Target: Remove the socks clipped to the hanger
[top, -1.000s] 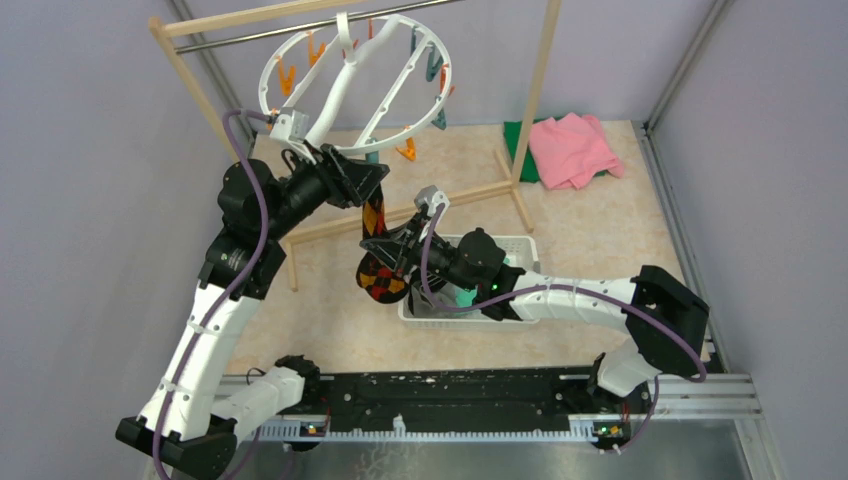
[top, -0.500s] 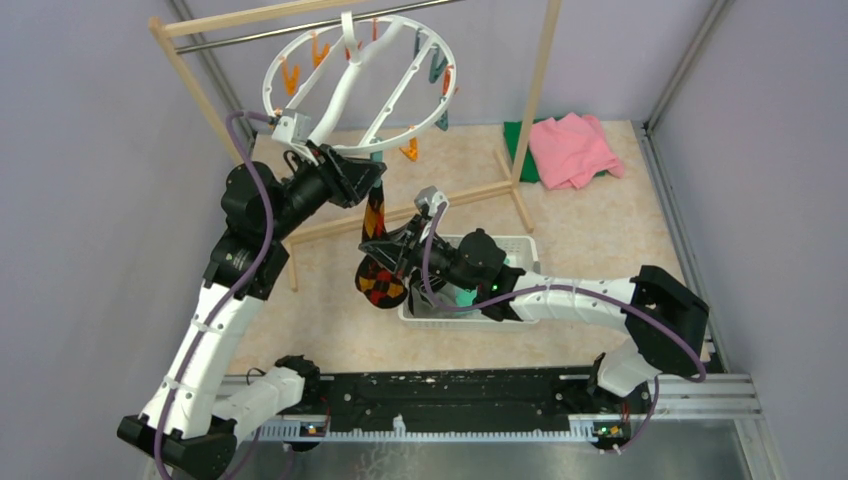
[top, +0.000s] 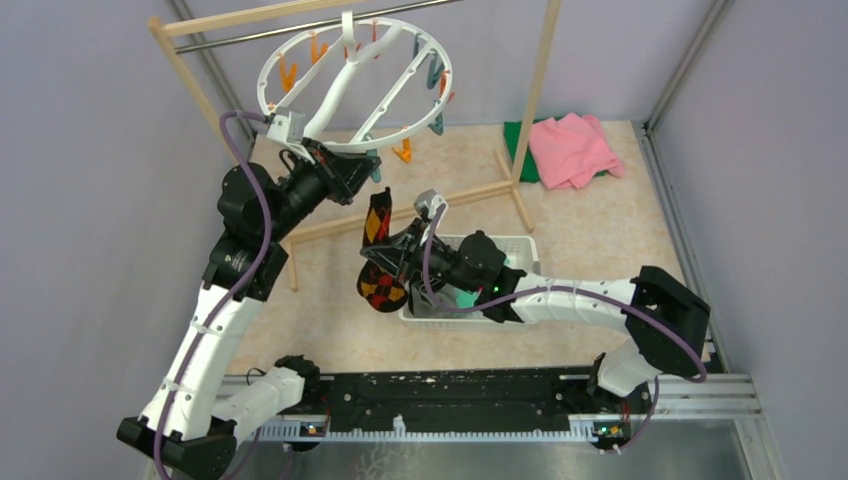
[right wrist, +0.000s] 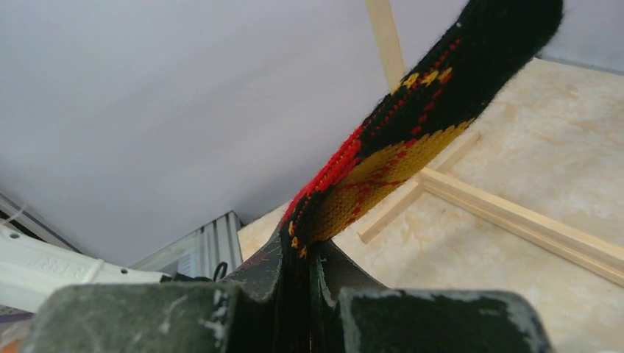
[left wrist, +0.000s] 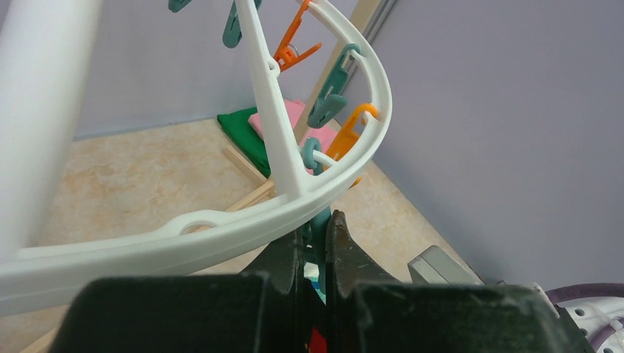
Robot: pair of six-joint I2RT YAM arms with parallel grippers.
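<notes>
The argyle sock (top: 378,248) stood clamped in the closed right gripper (right wrist: 298,254), its upper end free just below the hanger (top: 300,62) ring. The left gripper (left wrist: 315,246) was pinched shut on a teal clip (left wrist: 318,220) under that ring. The white basket (top: 522,243) lay beneath the right arm. The wooden rack (top: 535,90) stood behind.

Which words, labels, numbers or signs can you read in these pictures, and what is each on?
No text can be read clearly.
White arm casing, right wrist view: faint raised letters, too blurred to read.
Sock, hanger, basket: no writing visible.
</notes>
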